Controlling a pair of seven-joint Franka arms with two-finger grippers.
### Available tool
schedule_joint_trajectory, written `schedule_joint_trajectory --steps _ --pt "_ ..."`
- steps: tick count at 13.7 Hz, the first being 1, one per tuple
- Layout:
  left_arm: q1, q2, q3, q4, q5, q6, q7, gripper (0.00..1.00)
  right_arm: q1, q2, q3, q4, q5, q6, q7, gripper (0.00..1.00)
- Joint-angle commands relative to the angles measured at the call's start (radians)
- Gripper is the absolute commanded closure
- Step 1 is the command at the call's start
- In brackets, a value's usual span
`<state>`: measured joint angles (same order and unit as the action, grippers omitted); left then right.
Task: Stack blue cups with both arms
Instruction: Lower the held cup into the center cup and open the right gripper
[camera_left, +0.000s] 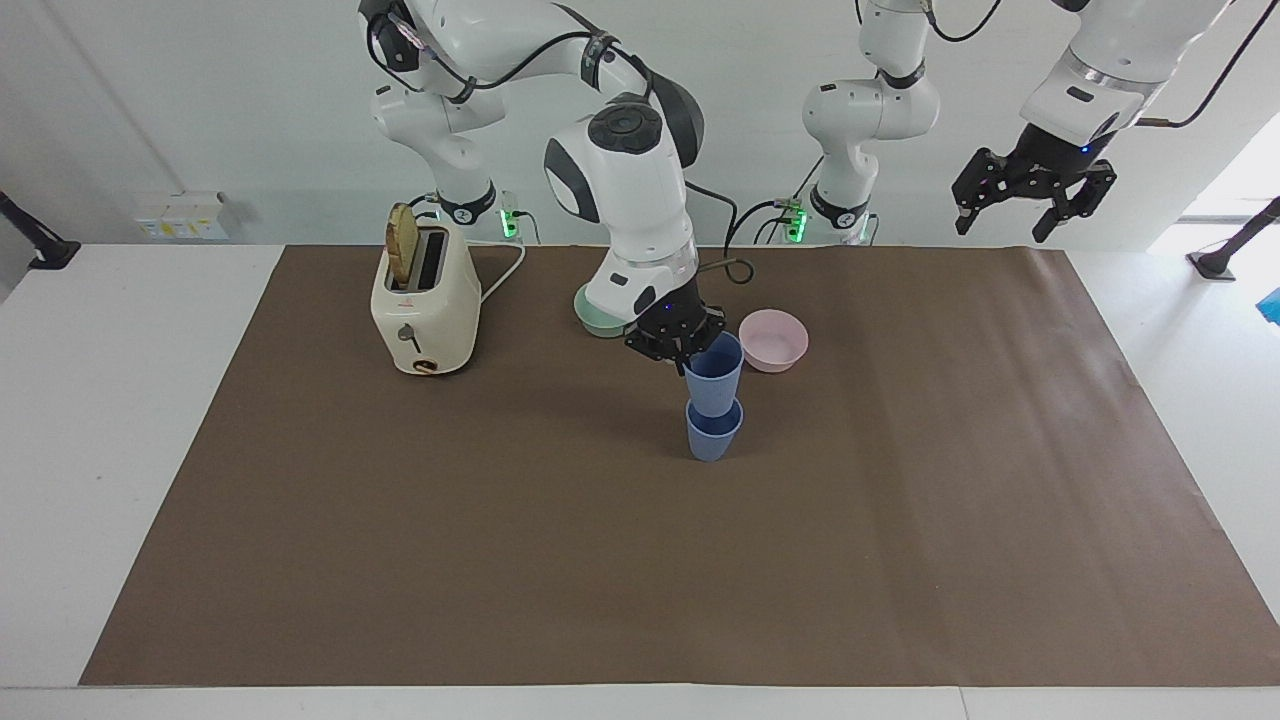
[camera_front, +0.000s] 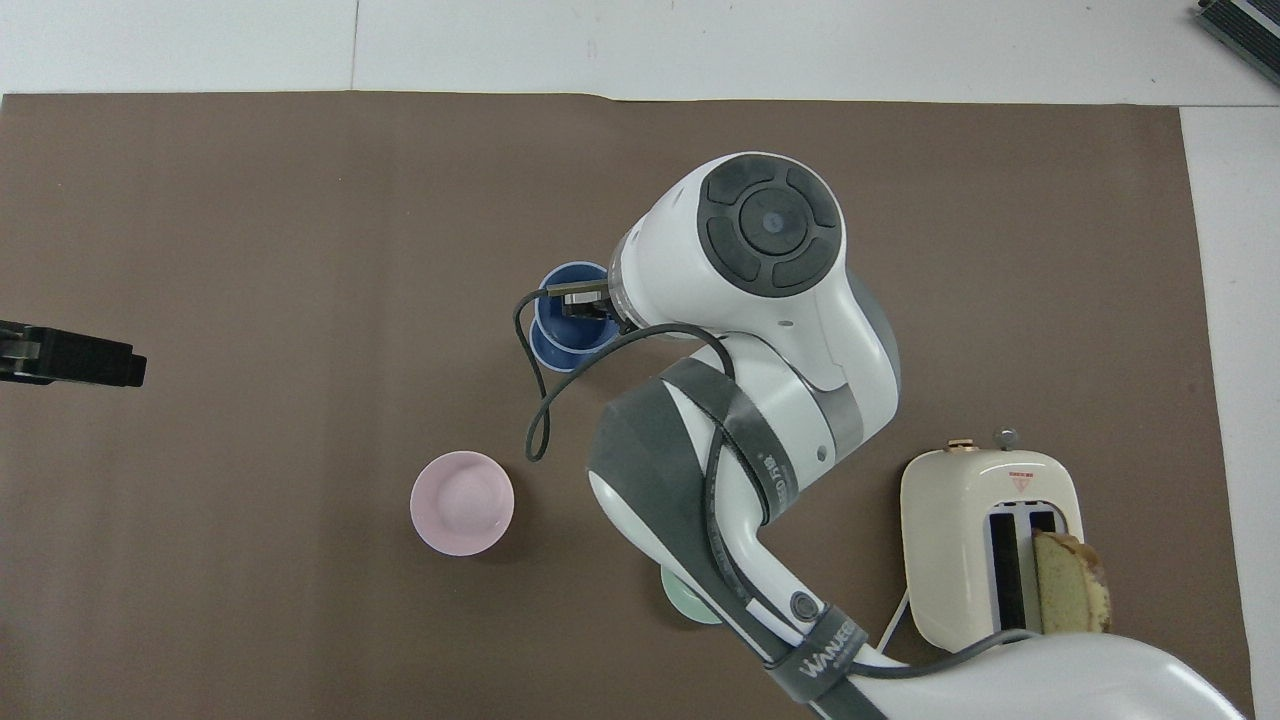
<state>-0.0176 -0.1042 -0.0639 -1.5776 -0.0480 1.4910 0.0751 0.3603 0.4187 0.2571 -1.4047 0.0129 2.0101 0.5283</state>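
Right gripper (camera_left: 685, 348): I have it clamped on the rim of the upper blue cup (camera_left: 714, 374), on the side toward the right arm's end of the table. In the overhead view I see one finger (camera_front: 577, 303) reaching over the cup's mouth.
Upper blue cup: I see it upright, its base just above the mouth of the lower blue cup (camera_left: 713, 433).
Lower blue cup: it stands on the brown mat (camera_left: 500, 550), near the middle of the table. From overhead only a crescent of its rim (camera_front: 545, 350) shows under the held cup (camera_front: 575, 310).
Left gripper (camera_left: 1034, 190): I read its fingers as spread, holding nothing. It hangs high over the mat's edge at the left arm's end, and that arm waits.
Pink bowl (camera_left: 773, 340): on the mat, nearer to the robots than the cups, toward the left arm's end, apart from them.
Pale green bowl (camera_left: 597, 318): mostly hidden by the right arm, nearer to the robots than the cups.
Toaster (camera_left: 425, 300): cream, toward the right arm's end, with a slice of bread (camera_left: 402, 245) standing up out of one slot.
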Motion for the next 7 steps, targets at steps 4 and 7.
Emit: schedule_joint_trajectory --steps 4,7 --pt "0.002 -0.017 0.001 -0.013 -0.012 -0.017 0.0 0.0 0.021 0.052 0.005 -0.004 -0.002 0.028 0.015 1.0" --pt "0.002 -0.023 -0.001 -0.024 -0.012 -0.017 0.0 0.0 0.026 0.063 0.004 -0.004 -0.002 0.035 0.015 1.0"
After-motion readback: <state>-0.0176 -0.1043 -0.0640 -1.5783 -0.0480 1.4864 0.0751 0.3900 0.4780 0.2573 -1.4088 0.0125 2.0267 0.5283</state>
